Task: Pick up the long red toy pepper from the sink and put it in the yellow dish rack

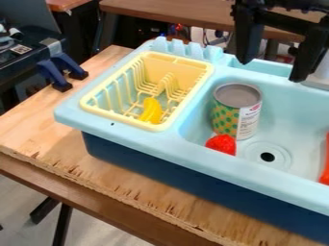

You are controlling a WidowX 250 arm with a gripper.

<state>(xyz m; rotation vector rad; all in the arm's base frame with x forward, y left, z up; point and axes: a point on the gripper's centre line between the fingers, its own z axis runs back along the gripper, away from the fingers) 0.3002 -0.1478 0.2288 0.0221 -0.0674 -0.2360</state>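
open and unloaded above the sink

my gripper (271, 69) hangs at the upper right, its two black fingers spread well apart, with nothing between them. the nearest thing to me is a can (237, 115), standing upright in the light blue basin (292, 113). it has a grey top and a label that is part green and yellow pattern, part white. i am not touching it.

just in front of the can sits a small red toy (221, 144), bumpy like a berry, by the basin's front left edge. the round drain (267, 156) lies to the right of that. at the far right edge of my view, part of an orange-red thing (325, 166) shows in the basin.

left of the basin, a pale yellow dish rack (119, 118) is set into the sink unit (193, 151), with a bright yellow toy (151, 110) lying inside. the unit rests on a wooden board (45, 125).
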